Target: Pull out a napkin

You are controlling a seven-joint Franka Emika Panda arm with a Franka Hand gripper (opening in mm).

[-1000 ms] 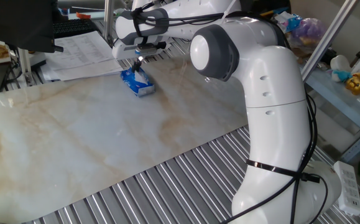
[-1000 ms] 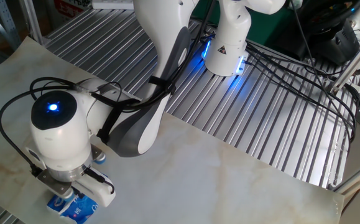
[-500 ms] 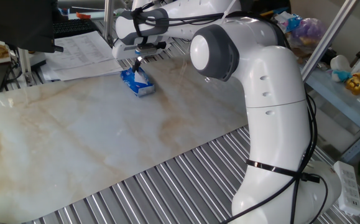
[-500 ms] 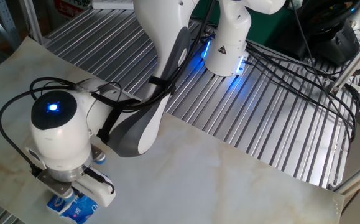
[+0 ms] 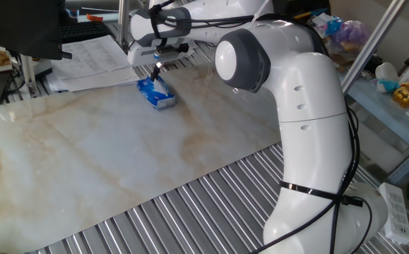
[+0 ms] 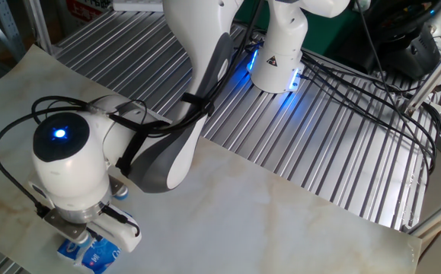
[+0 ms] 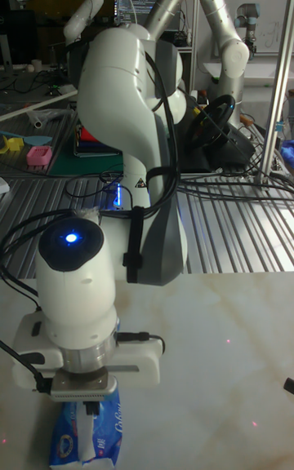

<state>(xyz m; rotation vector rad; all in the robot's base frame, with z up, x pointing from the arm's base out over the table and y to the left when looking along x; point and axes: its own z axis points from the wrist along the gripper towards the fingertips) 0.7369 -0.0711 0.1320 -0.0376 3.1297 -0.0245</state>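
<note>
Hangs with gripper (image 5: pixel 158 70) directly over blue tissue pack (image 5: pixel 155 93), fingers pinched on white napkin (image 5: pixel 161 86) at its top; pack lettering unreadable.

We see our arm (image 5: pixel 289 106) stretched across the table, wrist bent straight down. Our gripper (image 5: pixel 157 69) points downward with its fingers drawn close together; whether they grip anything is unclear.

White napkin (image 5: pixel 160 86) upright atop pack
</note>
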